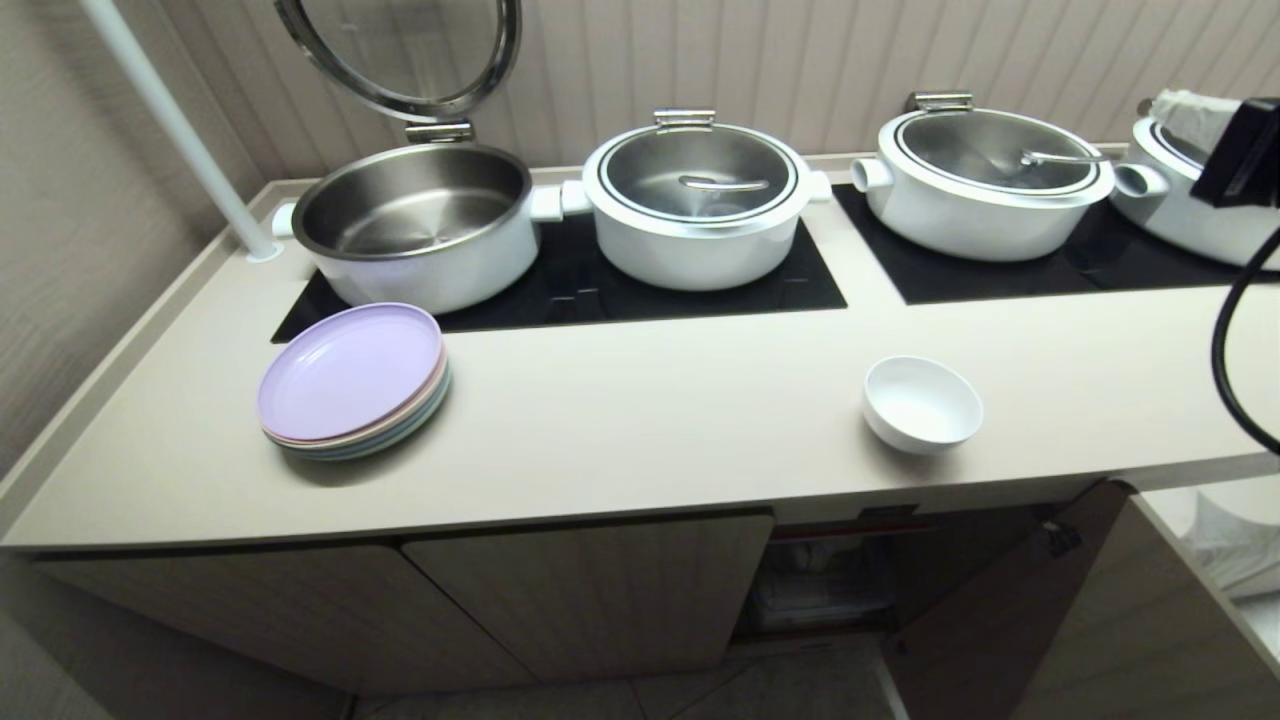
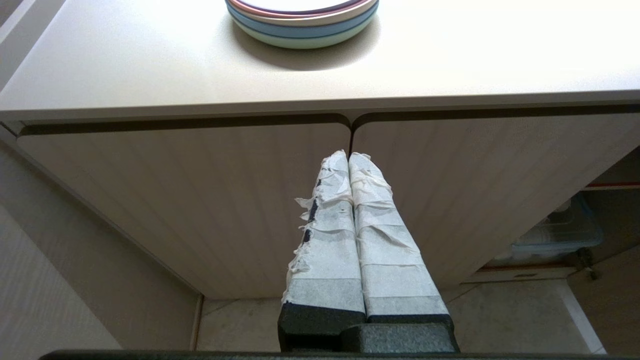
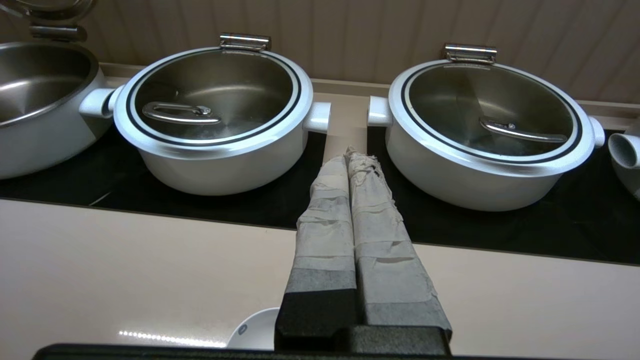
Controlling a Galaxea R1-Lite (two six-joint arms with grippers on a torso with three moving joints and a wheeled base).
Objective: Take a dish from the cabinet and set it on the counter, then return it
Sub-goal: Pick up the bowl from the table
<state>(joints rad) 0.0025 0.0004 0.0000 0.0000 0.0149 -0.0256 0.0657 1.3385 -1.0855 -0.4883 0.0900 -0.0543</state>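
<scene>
The bowl (image 1: 921, 402) sits on the surface (image 1: 640, 420), both grippers, left (image 2: 348, 156) and right (image 3: 352, 152), have jaws together, holding nothing.

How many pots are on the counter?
4, all along the back on the black panels: an open pot far left, two lidded pots in the middle, and a fourth pot cut off at the right edge.

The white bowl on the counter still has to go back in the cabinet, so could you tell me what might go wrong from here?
1. The white bowl sits near the counter front edge; a nudge could tip it off.
2. The right gripper is shut and empty above the counter, so it must reopen before grasping.
3. The open cabinet door stands out below the bowl and could obstruct the arm.
</scene>
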